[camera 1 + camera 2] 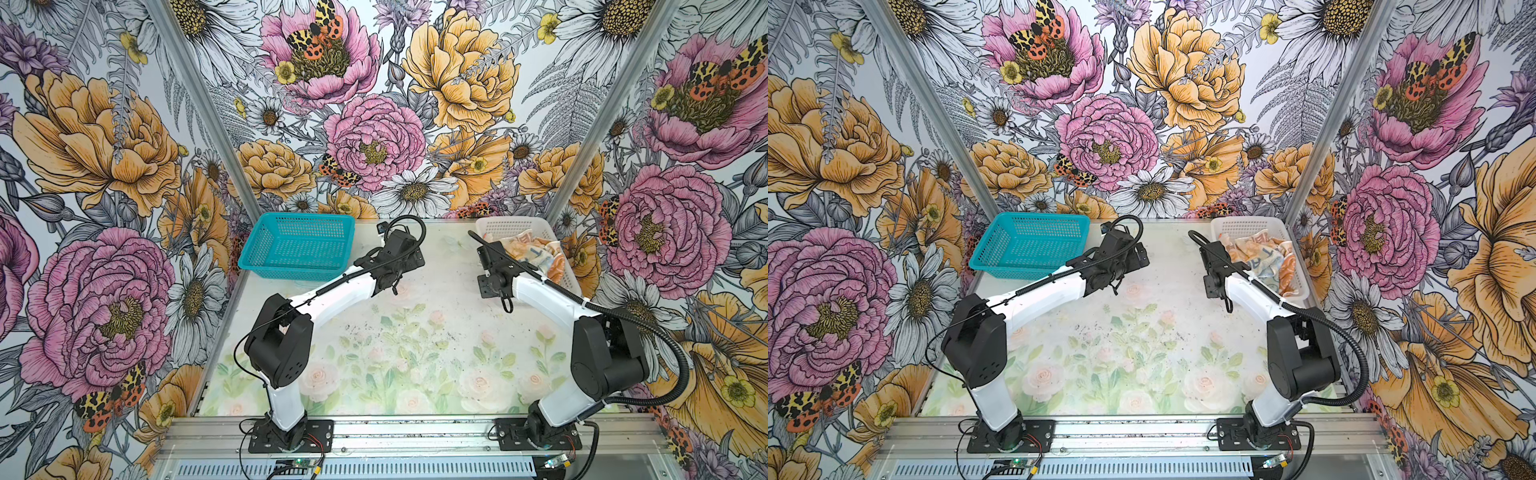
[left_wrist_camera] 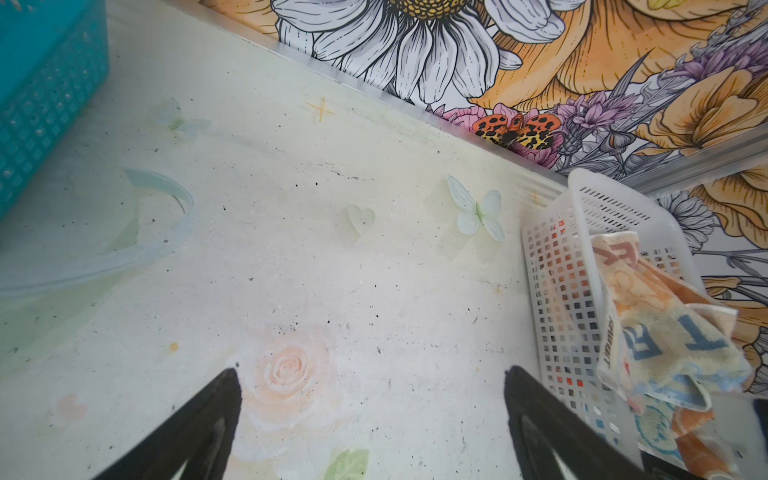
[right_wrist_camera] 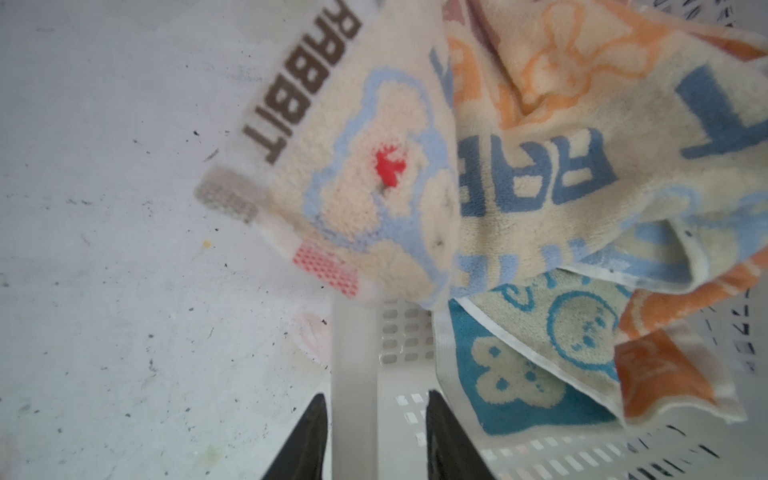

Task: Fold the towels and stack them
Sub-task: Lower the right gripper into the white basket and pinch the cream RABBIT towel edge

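Straddling the white basket (image 3: 353, 353) rim with my right gripper (image 3: 374, 395), jaws apart, empty. Crumpled towels (image 3: 540, 166) just ahead; open left gripper (image 2: 372, 370) farther off.

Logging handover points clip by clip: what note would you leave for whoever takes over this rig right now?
Left pincer: open, empty, above the table.
Right pincer: open, jaws either side of the white basket rim, holding nothing.
Towels: all crumpled together in the white basket, one corner draped over its rim. Teal basket: nothing in it.
Done: nothing folded or stacked.
Left: take out each towel, flatten, fold, stack.
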